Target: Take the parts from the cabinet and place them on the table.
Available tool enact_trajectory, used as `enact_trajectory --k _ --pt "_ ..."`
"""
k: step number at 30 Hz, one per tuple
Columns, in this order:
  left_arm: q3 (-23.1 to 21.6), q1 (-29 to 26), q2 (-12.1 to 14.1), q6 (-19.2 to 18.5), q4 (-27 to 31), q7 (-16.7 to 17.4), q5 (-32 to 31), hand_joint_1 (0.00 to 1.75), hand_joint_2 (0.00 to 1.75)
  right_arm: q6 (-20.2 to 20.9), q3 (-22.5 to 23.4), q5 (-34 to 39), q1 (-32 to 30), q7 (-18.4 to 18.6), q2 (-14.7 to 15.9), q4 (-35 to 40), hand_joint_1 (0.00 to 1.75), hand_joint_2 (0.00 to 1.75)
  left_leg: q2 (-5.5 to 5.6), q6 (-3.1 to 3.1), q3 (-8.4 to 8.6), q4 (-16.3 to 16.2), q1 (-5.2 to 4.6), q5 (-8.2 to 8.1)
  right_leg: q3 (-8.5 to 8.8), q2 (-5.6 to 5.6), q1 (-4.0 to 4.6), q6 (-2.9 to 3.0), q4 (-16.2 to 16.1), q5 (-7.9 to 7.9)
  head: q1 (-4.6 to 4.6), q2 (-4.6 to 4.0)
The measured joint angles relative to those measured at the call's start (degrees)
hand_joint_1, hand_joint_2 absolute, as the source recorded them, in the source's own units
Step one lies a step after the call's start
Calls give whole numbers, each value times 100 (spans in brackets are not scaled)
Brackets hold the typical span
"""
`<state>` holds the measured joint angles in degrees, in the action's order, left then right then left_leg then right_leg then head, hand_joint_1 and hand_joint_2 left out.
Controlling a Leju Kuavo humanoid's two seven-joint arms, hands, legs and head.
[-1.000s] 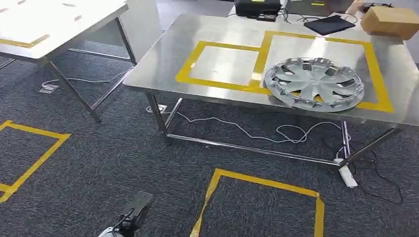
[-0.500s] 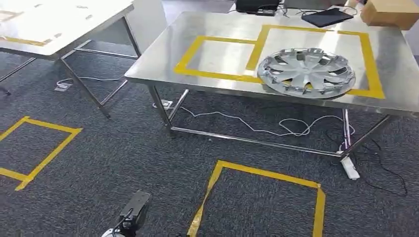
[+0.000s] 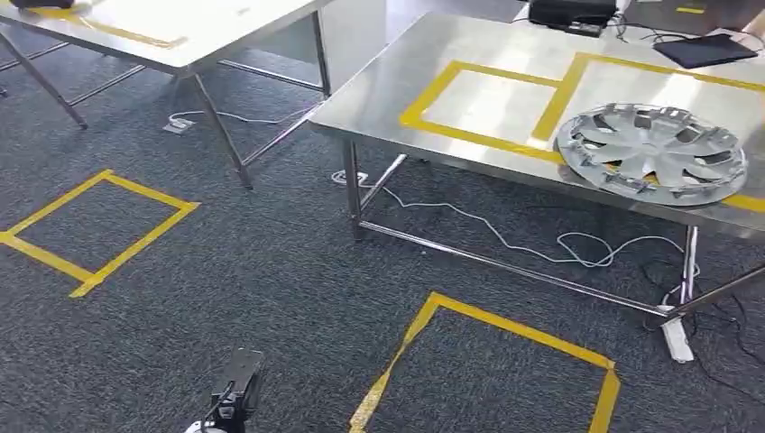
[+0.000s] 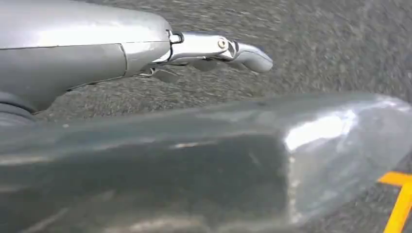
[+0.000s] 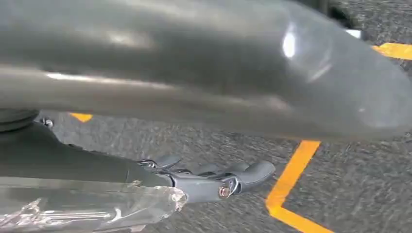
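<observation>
a dark grey carpet [image 3: 225, 271] marked with yellow tape squares [image 3: 95, 230] is seen across the room, with two steel tables on it. on the nearer table [image 3: 487, 63], inside a taped outline, a silver hubcap [image 3: 651, 152] is already laid flat, close to the front edge. no cabinet is seen from the head view, so further parts would have to be found first. a white cable [image 3: 505, 239] and a power strip [image 3: 675, 338] are strewn under the table; a foot could be caught there if the table is approached carelessly, and the hubcap could be knocked off its edge by a swinging arm. the hanging hands are given by the wrist views alone: the left hand [image 4: 214, 48] and the right hand [image 5: 214, 177] are seen with fingers stretched out over the carpet, apparently holding nothing, though both pictures are blurred
</observation>
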<state>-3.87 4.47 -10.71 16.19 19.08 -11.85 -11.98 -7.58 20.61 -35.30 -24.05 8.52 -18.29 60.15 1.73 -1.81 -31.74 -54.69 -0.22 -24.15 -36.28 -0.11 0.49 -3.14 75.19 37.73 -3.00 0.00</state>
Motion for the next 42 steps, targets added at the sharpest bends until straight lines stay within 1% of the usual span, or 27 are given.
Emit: enact_trajectory --k 3,7,9,10,11,12,13,14,16,17,18,20,21,22,23,27,29,31,32,33,34,35,36,37,38,40,42 --pt "-9 -1 -11 46 0 0 86 0 0 55 77 -167 47 -122 0 -5 0 0 194 37 -1 -18 13 26 278 25 -32 -19 -670 -535 0 0" --pt "-13 -1 -15 48 0 0 96 0 0 59 83 -175 54 -129 0 -5 0 0 216 39 -1 -22 16 28 338 38 -38 -19 -802 -609 0 0" --pt "-37 6 -28 64 0 2 121 0 0 85 112 -241 84 -170 0 -13 0 0 320 65 -7 -51 29 35 688 261 -85 -34 -1534 -969 4 0" --pt "-85 38 -44 81 0 4 140 0 0 118 175 -284 116 -201 0 -64 0 0 601 240 -208 -116 37 133 802 572 -116 47 -1837 -893 -9 2" --pt "-87 21 -44 83 -2 4 140 0 0 118 190 -293 118 -205 -2 -66 0 0 690 287 -239 -111 50 174 790 490 -112 96 -1839 -925 -20 0" --pt "-90 8 -37 85 -4 4 140 0 0 118 199 -295 122 -207 -7 -68 0 0 658 292 -274 -149 67 141 793 366 -161 155 -1883 -969 5 0" --pt "-90 7 -48 92 -4 7 140 0 0 118 214 -295 133 -212 -7 -70 0 0 302 314 -363 -332 17 -32 788 303 -145 181 -1898 -985 -44 0" --pt "-92 28 -52 92 -4 4 140 0 0 118 219 -298 133 -214 -7 -72 0 0 75 347 -541 -697 19 -271 774 203 -133 200 -1897 -993 -109 0" --pt "-96 54 -55 92 -4 4 144 0 0 120 236 -306 116 -216 -7 -87 0 0 -101 392 -964 -1648 41 -703 747 -22 -114 202 -1895 -994 -112 0" --pt "-98 45 -61 90 -4 4 173 0 0 125 247 -341 120 -225 -7 -94 0 0 -112 408 -1081 -1949 53 -784 736 -131 -113 201 -1894 -996 -116 0" --pt "-98 33 -61 92 -4 11 193 0 0 136 256 -374 131 -234 -7 -101 0 0 -114 418 -1036 -1925 66 -716 735 -217 -114 199 -1894 -997 -116 0" --pt "-105 33 -57 107 -4 20 252 0 0 184 280 -483 186 -260 -7 -125 0 0 -184 423 -573 -1178 88 -296 749 -374 -121 185 -1893 -994 -114 0" --pt "-114 41 -57 120 -4 20 288 0 0 205 295 -533 215 -269 -7 -144 0 0 -298 425 -296 -716 91 -112 764 -428 -128 161 -1892 -985 -116 0" --pt "-133 61 -74 144 -4 37 322 0 0 225 310 -584 247 -279 -5 -160 0 0 -664 452 -31 -240 74 -93 784 -488 -102 113 -1887 -971 -124 0" --pt "-144 90 -87 157 -4 50 361 0 0 232 328 -627 257 -295 -4 -175 0 0 -684 365 -13 -164 39 -109 708 -535 -50 73 -1853 -939 -160 0" --pt "-221 72 -83 203 -7 70 457 0 0 312 361 -754 291 -367 -4 -201 0 0 -408 167 -73 -183 29 -102 833 -724 -64 -3 -1893 -915 -81 0" --pt "-236 76 -85 236 -7 70 486 0 0 343 361 -770 284 -395 -4 -201 0 0 -291 89 -86 -179 44 -77 650 -184 -92 -46 -1515 -602 -46 0" --pt "-273 92 -90 238 -7 68 499 0 0 354 361 -776 262 -398 -4 -206 0 0 -140 47 -117 -180 26 -64 173 -14 -79 -32 -483 -134 -17 0" --pt "-282 88 -87 238 -7 68 501 0 0 361 361 -778 259 -398 -4 -212 0 0 -85 39 -125 -180 16 -59 9 -2 -74 -20 -174 -36 -11 0" --pt "-282 79 -85 238 -7 70 507 0 0 361 361 -781 260 -398 -4 -221 0 0 10 32 -131 -182 4 -53 -140 2 -67 4 46 -46 -11 0" --pt "-284 75 -79 238 -9 70 514 0 0 361 361 -783 262 -398 -4 -225 0 0 93 31 -130 -183 1 -50 -93 5 -61 28 -113 -218 -11 0" --pt "-284 76 -76 241 -9 70 516 0 0 361 363 -787 263 -400 -4 -225 0 0 167 38 -127 -185 1 -44 26 17 -58 45 -404 -418 -13 0" --pt "-291 79 -76 243 -9 70 516 0 0 361 363 -787 265 -406 -4 -225 0 0 277 50 -118 -189 2 -36 319 100 -61 73 -1040 -770 -11 0" --pt "-302 82 -83 245 -9 68 516 0 0 361 361 -779 264 -417 -4 -225 0 0 353 65 -115 -193 7 -28 569 300 -73 92 -1557 -1004 -7 0" --pt "-315 87 -85 254 -9 68 518 0 0 363 361 -759 266 -422 -4 -225 0 0 402 98 -138 -202 -11 -15 639 588 -101 84 -1753 -899 -9 0" --pt "-345 96 -83 269 -9 68 536 0 0 363 359 -700 265 -433 -4 -223 0 0 505 161 -199 -206 26 18 652 517 -84 72 -1796 -930 -9 0" --pt "-385 68 -74 289 -9 37 569 0 0 334 361 -520 263 -435 -4 -197 0 0 654 268 -241 -171 54 87 665 395 -64 146 -1803 -978 -17 0"
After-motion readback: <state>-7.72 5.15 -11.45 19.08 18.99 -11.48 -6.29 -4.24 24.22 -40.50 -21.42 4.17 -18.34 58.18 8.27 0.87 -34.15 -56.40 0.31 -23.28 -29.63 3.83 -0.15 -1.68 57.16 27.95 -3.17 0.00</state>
